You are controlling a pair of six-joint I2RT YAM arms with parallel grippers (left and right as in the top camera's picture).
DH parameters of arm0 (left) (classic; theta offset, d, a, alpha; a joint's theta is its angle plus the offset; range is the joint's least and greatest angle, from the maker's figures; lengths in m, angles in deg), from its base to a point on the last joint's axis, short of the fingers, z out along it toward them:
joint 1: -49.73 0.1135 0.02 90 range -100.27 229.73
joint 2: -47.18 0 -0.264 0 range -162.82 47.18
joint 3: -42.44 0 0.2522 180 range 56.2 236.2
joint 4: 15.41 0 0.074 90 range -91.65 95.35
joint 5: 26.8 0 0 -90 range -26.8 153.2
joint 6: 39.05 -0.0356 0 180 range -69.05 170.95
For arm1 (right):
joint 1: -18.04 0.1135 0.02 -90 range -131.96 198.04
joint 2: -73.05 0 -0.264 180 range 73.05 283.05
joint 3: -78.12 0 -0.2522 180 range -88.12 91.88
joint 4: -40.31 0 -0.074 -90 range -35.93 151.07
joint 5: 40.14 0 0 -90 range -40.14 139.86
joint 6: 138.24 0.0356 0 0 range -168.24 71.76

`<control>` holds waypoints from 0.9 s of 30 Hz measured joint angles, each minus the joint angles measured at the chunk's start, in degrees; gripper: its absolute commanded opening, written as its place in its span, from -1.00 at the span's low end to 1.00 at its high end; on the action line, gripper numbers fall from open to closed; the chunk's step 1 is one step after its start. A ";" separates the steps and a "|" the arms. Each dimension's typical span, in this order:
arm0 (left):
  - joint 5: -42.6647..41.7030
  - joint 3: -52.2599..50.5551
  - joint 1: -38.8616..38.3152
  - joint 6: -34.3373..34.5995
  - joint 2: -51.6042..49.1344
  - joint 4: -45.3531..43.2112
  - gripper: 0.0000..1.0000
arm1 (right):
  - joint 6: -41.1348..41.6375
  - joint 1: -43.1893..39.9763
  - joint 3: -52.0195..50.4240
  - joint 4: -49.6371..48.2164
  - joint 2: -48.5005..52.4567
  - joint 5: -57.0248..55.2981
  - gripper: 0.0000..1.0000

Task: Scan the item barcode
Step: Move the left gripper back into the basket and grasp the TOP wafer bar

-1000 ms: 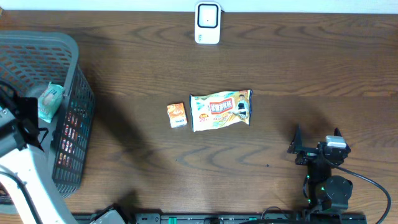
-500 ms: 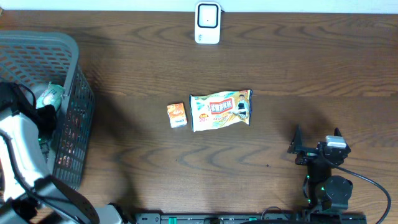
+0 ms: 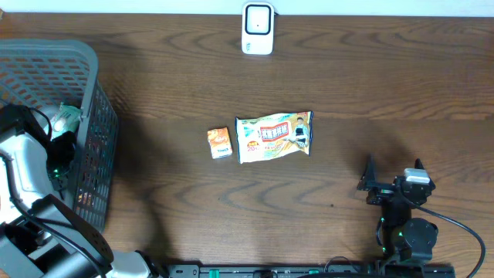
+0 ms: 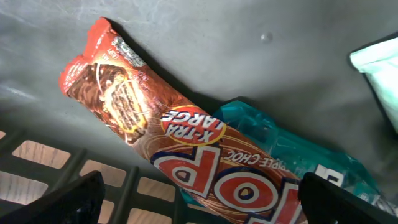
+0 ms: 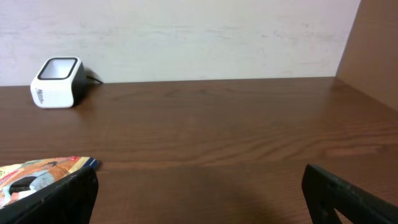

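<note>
Dark brown wooden worktop (image 3: pixel 347 85), grain running left to right. At its far edge, near the middle, a white box-shaped barcode scanner (image 3: pixel 258 28) with a dark window, upright against the pale wall. Around the middle of the worktop, a small orange carton (image 3: pixel 220 143) and, just to its right, a flat yellow-and-orange printed snack bag (image 3: pixel 274 137); close together, touching or not impossible to tell. At the far left, a grey plastic lattice basket (image 3: pixel 77 62), with the left arm reaching down into it. Left claw (image 4: pixel 202 202) spread wide apart, gripping nothing, poised over a long brown chocolate-biscuit wrapper (image 4: pixel 143 118) with a red-orange end, lying slanted on the basket floor. Under the wrapper's lower end, a crumpled teal packet (image 4: pixel 261 134); at the right edge of the same wrist view, a corner of a pale green packet (image 4: pixel 379 68). At the near right of the worktop, right claw (image 3: pixel 394 174) likewise wide apart and empty, well apart from carton, bag and scanner, facing the far wall
</note>
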 measured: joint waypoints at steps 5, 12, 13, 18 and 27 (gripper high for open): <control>-0.15 0.00 -0.02 0.70 0.00 -0.68 0.99 | 0.00 0.00 0.00 0.00 0.00 0.00 0.98; 0.31 0.00 -0.02 0.92 -0.96 -0.72 0.98 | 0.00 0.00 0.00 0.00 0.00 0.00 0.99; 0.31 0.00 -0.02 0.92 -1.66 -0.74 0.99 | 0.00 0.00 0.00 0.00 0.00 0.00 0.99; 0.26 0.37 0.15 1.33 -7.34 -1.62 0.99 | 0.00 0.00 0.00 0.00 0.00 0.00 0.99; -4.66 3.34 0.52 2.40 -13.77 -1.60 0.50 | 0.00 0.00 0.00 -0.02 0.00 0.00 0.98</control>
